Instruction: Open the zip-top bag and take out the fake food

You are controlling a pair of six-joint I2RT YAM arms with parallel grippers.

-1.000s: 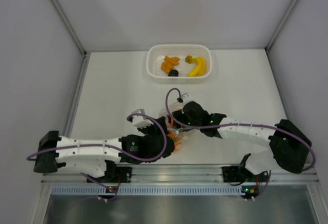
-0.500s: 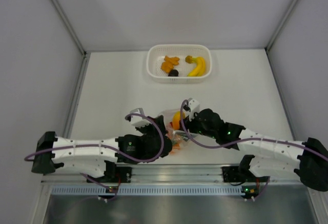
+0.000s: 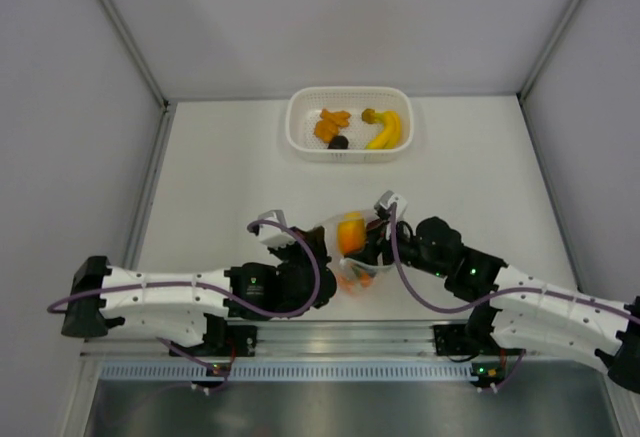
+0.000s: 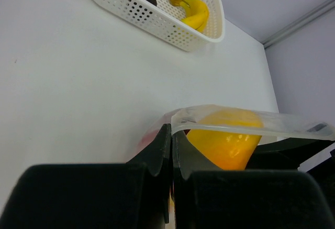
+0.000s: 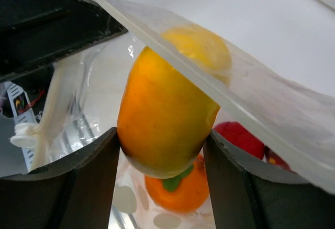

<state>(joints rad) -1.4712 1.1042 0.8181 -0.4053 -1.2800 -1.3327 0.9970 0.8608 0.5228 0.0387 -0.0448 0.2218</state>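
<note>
The clear zip-top bag (image 3: 345,257) with white dots lies near the table's front edge between my arms. My left gripper (image 4: 171,134) is shut on the bag's rim (image 4: 251,121). My right gripper (image 5: 162,145) is shut on a yellow-orange fruit (image 5: 167,108) and holds it at the bag's mouth; it shows in the top view (image 3: 351,231) too. Inside the bag lie a round orange (image 5: 180,189) with a green leaf and a red fruit (image 5: 238,137). More fake food sits in the basket: a banana (image 3: 386,129), orange bits (image 3: 330,122) and a dark piece (image 3: 339,142).
The white perforated basket (image 3: 300,137) stands at the back middle of the table, also in the left wrist view (image 4: 157,22). Grey walls close in the table on three sides. A metal rail runs along the front edge (image 3: 350,337).
My right gripper has drawn back to the right with the yellow-orange fruit, lifting it up to the bag's mouth. The left gripper has kept hold of the bag's rim.
</note>
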